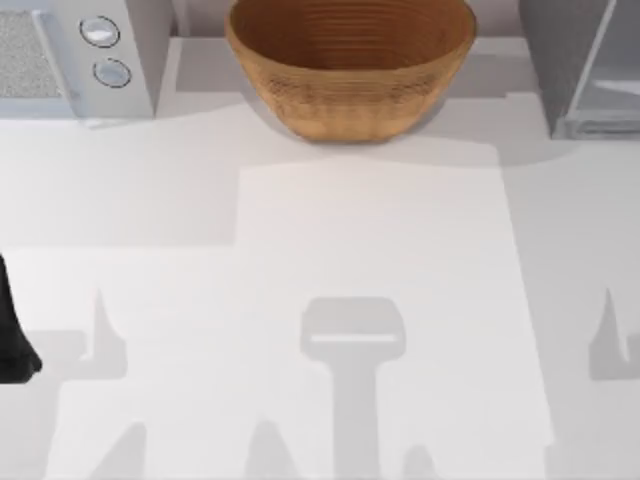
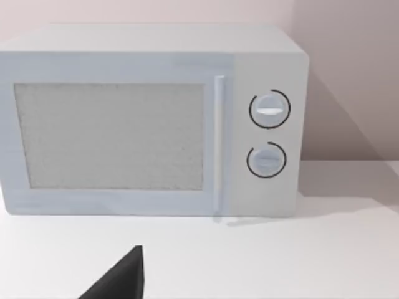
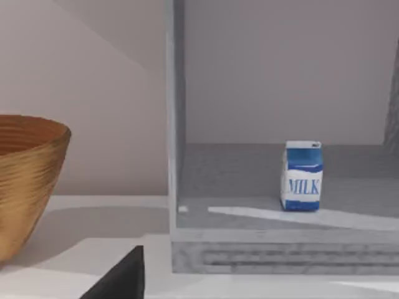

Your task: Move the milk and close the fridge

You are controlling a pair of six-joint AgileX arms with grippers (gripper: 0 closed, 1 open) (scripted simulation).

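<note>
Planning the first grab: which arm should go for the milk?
Right, most likely. Its wrist camera faces the open fridge with the milk standing upright inside, at the table's right back corner. The left arm's camera faces the microwave on the opposite side.

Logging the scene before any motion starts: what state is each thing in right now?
milk: upright, inside the fridge on its floor.
fridge: open, interior exposed.
microwave: door shut.
wicker basket: upright at the table's back, nothing seen inside.
</note>
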